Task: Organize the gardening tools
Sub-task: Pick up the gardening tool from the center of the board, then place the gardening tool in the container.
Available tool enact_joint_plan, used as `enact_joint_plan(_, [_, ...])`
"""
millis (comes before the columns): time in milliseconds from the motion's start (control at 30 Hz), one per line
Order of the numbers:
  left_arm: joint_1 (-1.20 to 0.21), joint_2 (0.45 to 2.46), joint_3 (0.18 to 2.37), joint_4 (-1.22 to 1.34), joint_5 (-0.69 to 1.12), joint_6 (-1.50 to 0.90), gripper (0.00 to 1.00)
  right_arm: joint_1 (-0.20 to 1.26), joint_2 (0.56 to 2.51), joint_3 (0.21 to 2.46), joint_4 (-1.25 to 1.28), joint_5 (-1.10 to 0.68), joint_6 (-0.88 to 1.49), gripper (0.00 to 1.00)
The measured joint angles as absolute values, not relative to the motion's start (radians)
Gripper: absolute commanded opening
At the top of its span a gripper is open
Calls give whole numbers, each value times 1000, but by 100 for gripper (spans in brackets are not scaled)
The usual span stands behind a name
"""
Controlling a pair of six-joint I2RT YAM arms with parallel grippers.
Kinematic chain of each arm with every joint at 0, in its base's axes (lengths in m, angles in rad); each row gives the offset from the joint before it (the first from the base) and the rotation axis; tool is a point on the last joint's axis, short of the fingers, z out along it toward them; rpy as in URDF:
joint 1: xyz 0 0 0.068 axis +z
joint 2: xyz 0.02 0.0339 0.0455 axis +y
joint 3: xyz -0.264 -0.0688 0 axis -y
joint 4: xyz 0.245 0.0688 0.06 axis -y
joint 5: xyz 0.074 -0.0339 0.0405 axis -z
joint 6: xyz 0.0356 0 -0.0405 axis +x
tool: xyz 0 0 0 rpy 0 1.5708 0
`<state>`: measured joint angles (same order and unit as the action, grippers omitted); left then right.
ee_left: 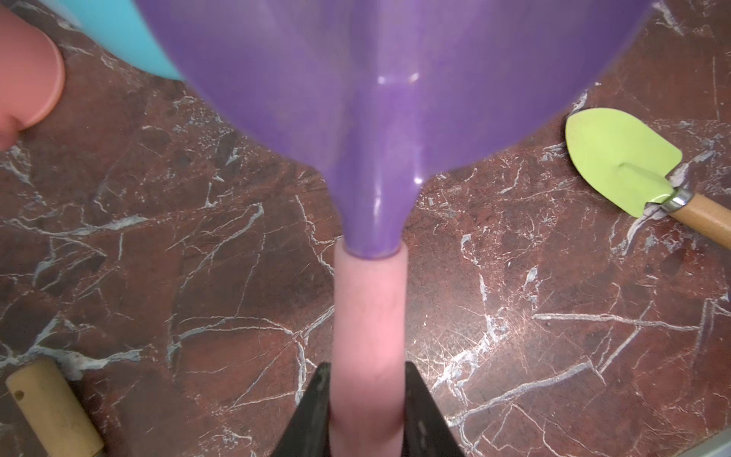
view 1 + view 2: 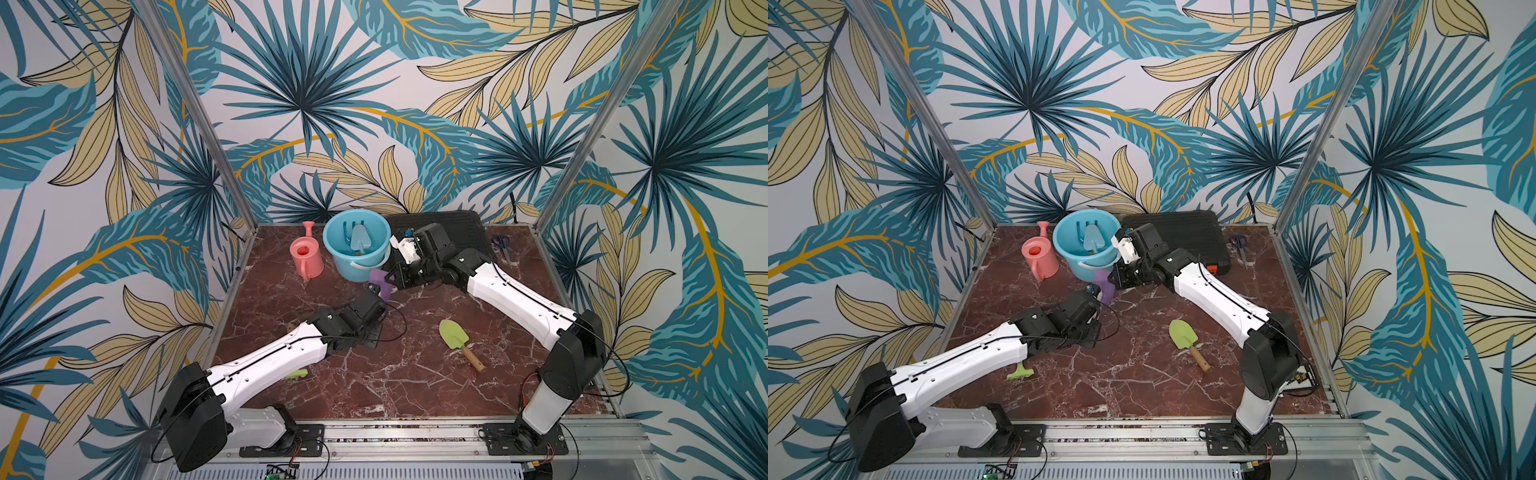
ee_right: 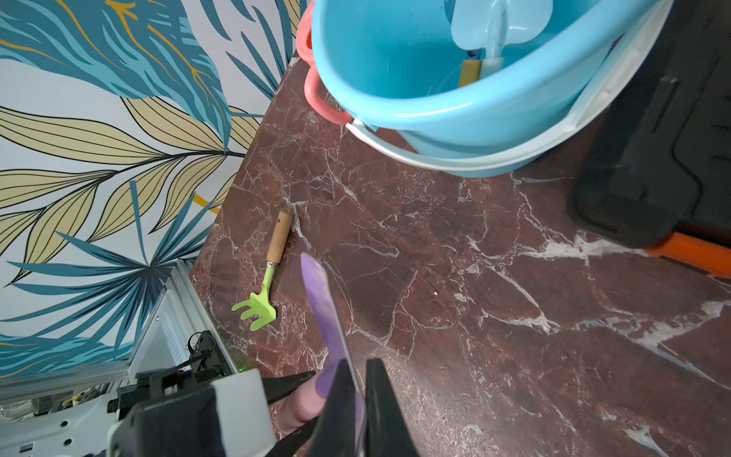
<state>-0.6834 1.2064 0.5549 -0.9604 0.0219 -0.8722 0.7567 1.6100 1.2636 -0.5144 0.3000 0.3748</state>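
Note:
The purple scoop (image 2: 380, 279) with a pink handle hangs just above the table in front of the blue bucket (image 2: 357, 270), between both arms. My left gripper (image 1: 366, 368) is shut on its pink handle, one finger pressed to each side. My right gripper (image 3: 358, 366) is shut on the thin purple blade (image 3: 316, 300). In the bucket stand a blue fork-rake (image 2: 347, 232) and a pale blue trowel (image 2: 358, 241). The pink watering can (image 2: 306, 257) stands left of the bucket. A lime trowel (image 2: 454, 334) lies at centre right. The green hand rake (image 3: 259, 306) lies near the left edge, partly under my left arm.
A black case (image 2: 457, 224) with orange latches lies at the back right, behind my right wrist. Blue-handled scissors (image 2: 501, 241) lie to its right. Metal frame posts stand at the back corners, and a rail runs along the front edge.

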Motion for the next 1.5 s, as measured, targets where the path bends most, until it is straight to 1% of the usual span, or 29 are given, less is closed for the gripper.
enact_joint_plan(167, [-693, 1217, 617, -984, -35, -852, 7, 750, 1610, 1312, -519, 274, 363, 98])
enact_joint_plan(200, [-693, 1221, 646, -985, -55, -842, 6, 748, 1610, 1324, -519, 266, 360, 97])
enact_joint_plan(333, [-697, 1226, 755, -945, -118, -793, 5, 740, 1611, 1385, -522, 218, 348, 92])
enact_joint_plan(367, [-700, 1226, 776, -927, -131, -774, 5, 738, 1613, 1407, -524, 201, 348, 89])
enact_joint_plan(400, [-707, 1230, 802, -909, -147, -750, 5, 733, 1620, 1436, -524, 177, 348, 82])
enact_joint_plan(533, [-751, 1251, 875, -853, -197, -654, 4, 690, 1641, 1512, -521, 19, 358, 69])
enact_joint_plan(667, [-782, 1256, 925, -788, -216, -558, 4, 639, 1671, 1553, -520, -162, 376, 64])
enact_joint_plan(767, [-787, 1260, 945, -747, -212, -511, 3, 633, 1694, 1563, -520, -245, 384, 57])
enact_joint_plan(833, [-793, 1270, 955, -730, -210, -487, 3, 635, 1707, 1564, -523, -279, 387, 51])
enact_joint_plan(933, [-806, 1283, 962, -715, -210, -463, 3, 636, 1724, 1563, -526, -312, 394, 35])
enact_joint_plan(1100, [-815, 1291, 964, -714, -210, -444, 3, 635, 1739, 1564, -532, -342, 404, 1])
enact_joint_plan(1167, [-816, 1292, 964, -715, -209, -441, 3, 633, 1739, 1568, -532, -361, 401, 0])
enact_joint_plan(1200, [-816, 1292, 965, -713, -209, -439, 5, 634, 1739, 1574, -532, -364, 390, 0])
enact_joint_plan(1233, [-815, 1292, 967, -712, -211, -437, 9, 633, 1739, 1578, -532, -366, 388, 0])
enact_joint_plan(1267, [-815, 1292, 969, -710, -215, -439, 18, 633, 1739, 1581, -533, -365, 385, 0])
enact_joint_plan(1300, [-816, 1292, 970, -708, -219, -438, 31, 633, 1739, 1586, -537, -364, 382, 0])
enact_joint_plan(1333, [-816, 1292, 974, -707, -225, -438, 40, 630, 1739, 1593, -540, -364, 381, 0])
enact_joint_plan(1367, [-816, 1292, 980, -708, -235, -441, 44, 628, 1739, 1600, -547, -361, 382, 0])
enact_joint_plan(1400, [-816, 1292, 991, -711, -249, -440, 53, 626, 1739, 1610, -553, -357, 382, 0])
enact_joint_plan(1467, [-816, 1292, 1029, -728, -284, -432, 83, 621, 1739, 1632, -554, -347, 381, 0])
enact_joint_plan(1500, [-816, 1291, 1053, -735, -305, -431, 92, 616, 1739, 1646, -554, -339, 377, 0])
